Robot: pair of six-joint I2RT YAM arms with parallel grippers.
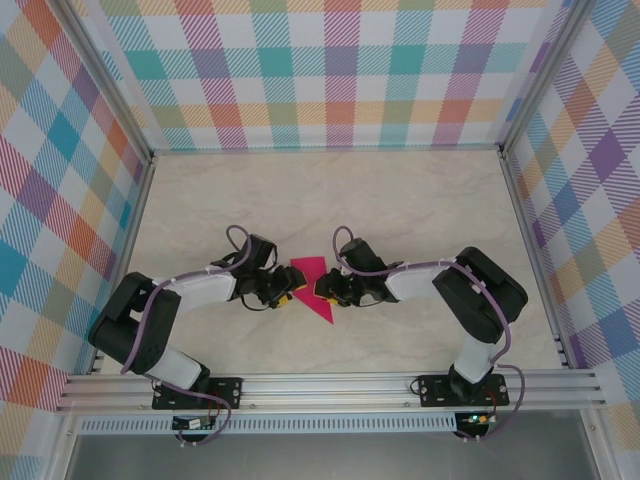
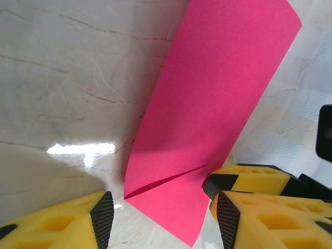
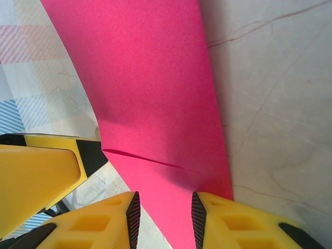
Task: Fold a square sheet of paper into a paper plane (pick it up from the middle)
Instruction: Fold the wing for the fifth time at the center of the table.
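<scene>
Pink paper (image 2: pixel 207 104) between the wide-apart left pincer (image 2: pixel 163 210) may crumple if it shuts crooked; right pincer (image 3: pixel 165 210) gripping or not, I cannot tell.

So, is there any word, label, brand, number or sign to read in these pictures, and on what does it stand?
None can be read. The pink paper is plain; the table and the checked walls bear patterns only, no writing.

surface: pale marbled table (image 1: pixel 420 200) | over middle: pink sheet of paper (image 1: pixel 312 285); contact unclear
</scene>
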